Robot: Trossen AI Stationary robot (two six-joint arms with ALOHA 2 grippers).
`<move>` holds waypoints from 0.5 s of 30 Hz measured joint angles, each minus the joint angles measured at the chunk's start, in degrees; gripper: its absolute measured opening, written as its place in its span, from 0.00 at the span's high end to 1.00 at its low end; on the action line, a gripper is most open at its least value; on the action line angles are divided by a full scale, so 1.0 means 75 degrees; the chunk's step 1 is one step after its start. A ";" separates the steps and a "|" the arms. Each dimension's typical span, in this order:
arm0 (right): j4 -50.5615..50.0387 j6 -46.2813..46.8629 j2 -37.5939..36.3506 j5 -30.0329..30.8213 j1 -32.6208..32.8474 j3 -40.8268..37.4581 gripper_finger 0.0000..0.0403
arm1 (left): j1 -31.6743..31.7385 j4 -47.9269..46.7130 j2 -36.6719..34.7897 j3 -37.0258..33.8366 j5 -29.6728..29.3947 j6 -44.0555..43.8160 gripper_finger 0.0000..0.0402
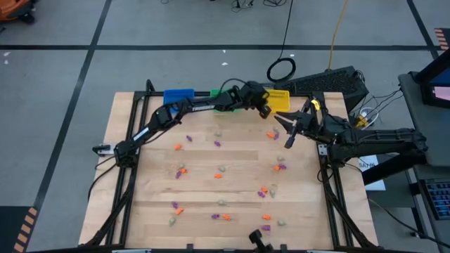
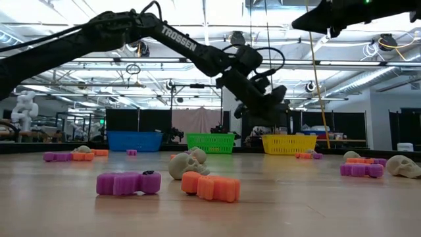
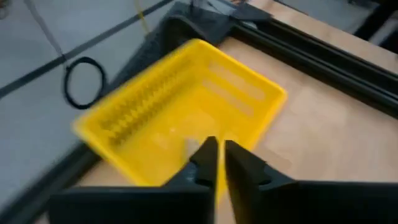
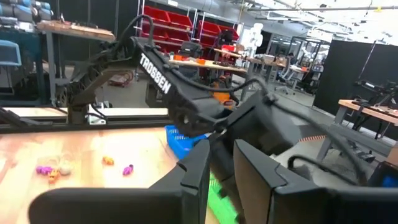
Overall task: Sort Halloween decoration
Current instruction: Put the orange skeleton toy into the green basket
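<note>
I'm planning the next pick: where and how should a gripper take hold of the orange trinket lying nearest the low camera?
Come straight down on the orange trinket and pinch across its narrower middle, probably: it lies flat and long on the table, with a purple trinket alongside.

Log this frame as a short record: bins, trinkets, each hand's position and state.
bins: blue plastic bin, green plastic bin, yellow plastic bin in a row along the table's far edge
trinkets: small purple, orange and pale skull-shaped pieces scattered across the wooden table, e.g. orange piece, purple piece, pale skull
left hand: beside the yellow plastic bin, fingers nearly closed, nothing visible between them
right hand: raised near the table's right side, fingers a little apart, empty
</note>
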 joint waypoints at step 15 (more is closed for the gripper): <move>-0.0513 0.0188 0.0153 0.0015 0.0001 0.0000 0.85 | -0.1100 0.4023 -0.0032 -0.2045 0.0211 0.0555 1.00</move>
